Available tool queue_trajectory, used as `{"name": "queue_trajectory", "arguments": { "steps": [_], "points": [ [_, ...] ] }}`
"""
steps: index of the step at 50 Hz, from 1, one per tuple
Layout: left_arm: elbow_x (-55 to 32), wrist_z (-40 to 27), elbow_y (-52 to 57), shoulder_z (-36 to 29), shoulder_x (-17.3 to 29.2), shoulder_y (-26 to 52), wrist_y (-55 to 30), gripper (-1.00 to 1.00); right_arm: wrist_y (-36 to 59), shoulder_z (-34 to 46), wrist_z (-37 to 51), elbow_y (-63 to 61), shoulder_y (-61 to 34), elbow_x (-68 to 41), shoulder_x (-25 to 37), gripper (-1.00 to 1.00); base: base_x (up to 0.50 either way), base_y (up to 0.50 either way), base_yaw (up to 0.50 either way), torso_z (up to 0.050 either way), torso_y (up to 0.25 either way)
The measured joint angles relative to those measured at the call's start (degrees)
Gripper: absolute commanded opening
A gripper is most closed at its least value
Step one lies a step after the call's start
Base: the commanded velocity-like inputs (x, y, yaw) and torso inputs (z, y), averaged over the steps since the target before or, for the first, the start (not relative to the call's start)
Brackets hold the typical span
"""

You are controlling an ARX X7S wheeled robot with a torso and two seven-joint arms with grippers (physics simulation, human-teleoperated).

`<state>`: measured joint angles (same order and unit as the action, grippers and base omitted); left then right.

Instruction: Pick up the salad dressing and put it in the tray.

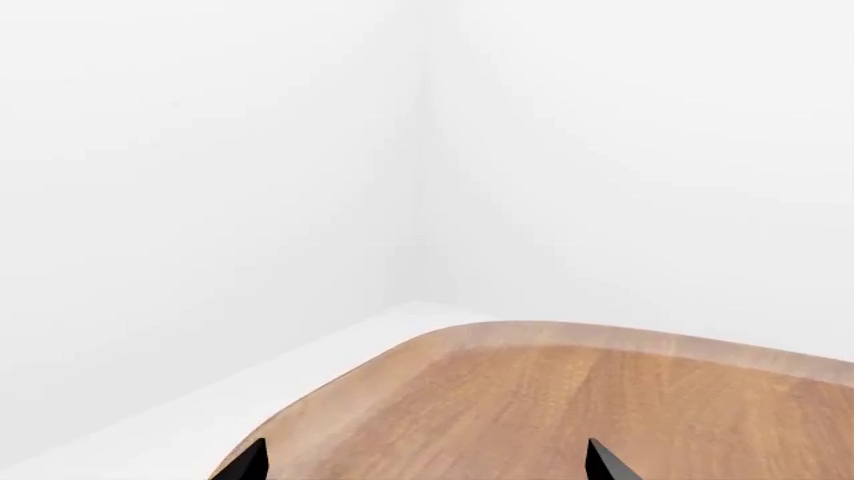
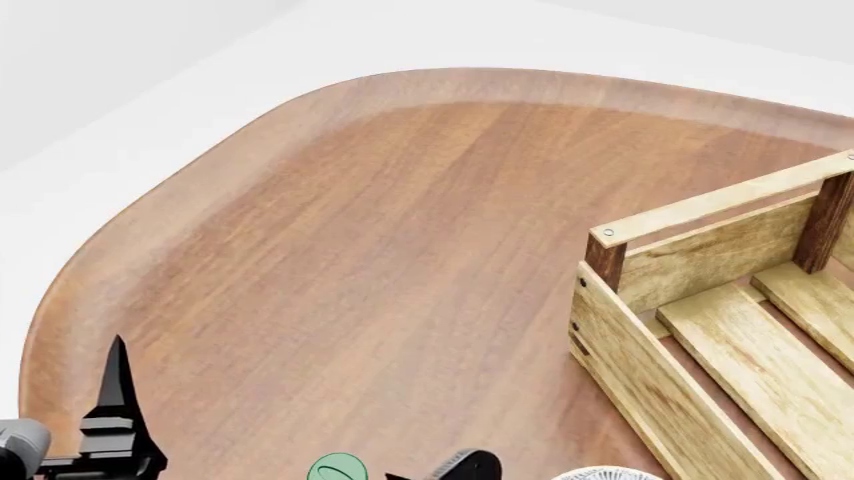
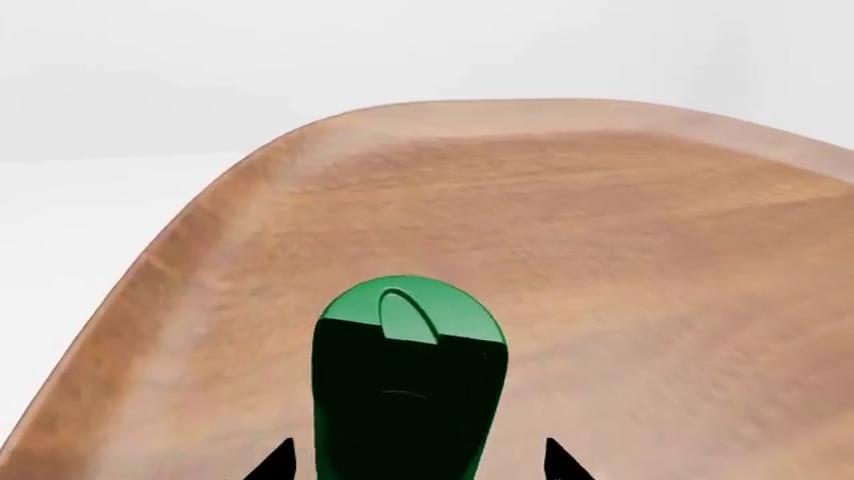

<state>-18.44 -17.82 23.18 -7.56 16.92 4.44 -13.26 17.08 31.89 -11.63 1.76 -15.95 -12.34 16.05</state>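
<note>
The salad dressing (image 3: 408,380) is a bottle with a dark green cap. It stands between the fingertips of my right gripper (image 3: 416,465), which is open, with a gap on each side. In the head view only the cap (image 2: 336,468) and part of the right gripper (image 2: 447,467) show at the near edge. The tray (image 2: 667,260), a light-wood crate with dark corner posts, stands at the right, well apart from the bottle. My left gripper (image 1: 427,462) is open and empty over the table's near left; it also shows in the head view (image 2: 118,420).
The wooden table (image 2: 360,230) has a rounded, raised rim, with white floor and walls beyond. The rim of a small white patterned bowl (image 2: 607,474) peeks in at the near edge, next to the crate's near corner.
</note>
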Motion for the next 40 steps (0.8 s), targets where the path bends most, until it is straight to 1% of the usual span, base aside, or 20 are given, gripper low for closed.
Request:
{"name": "queue_trajectory", "arguments": {
  "steps": [19,40],
  "points": [
    [-0.32,-0.34,-0.1,-0.11,0.36,-0.06,0.31,1.0,-0.28,0.02,1.41,-1.43,0.58,-0.53,0.32,-1.0,0.0,0.0,0.0,0.0,0.0],
    [-0.35,-0.69,-0.07,-0.67,0.7,0.05,0.46,1.0,3.17,-4.77,7.11,-16.76,2.65,-2.06,4.08,-1.0,0.0,0.0,0.0,0.0,0.0]
  ]
}}
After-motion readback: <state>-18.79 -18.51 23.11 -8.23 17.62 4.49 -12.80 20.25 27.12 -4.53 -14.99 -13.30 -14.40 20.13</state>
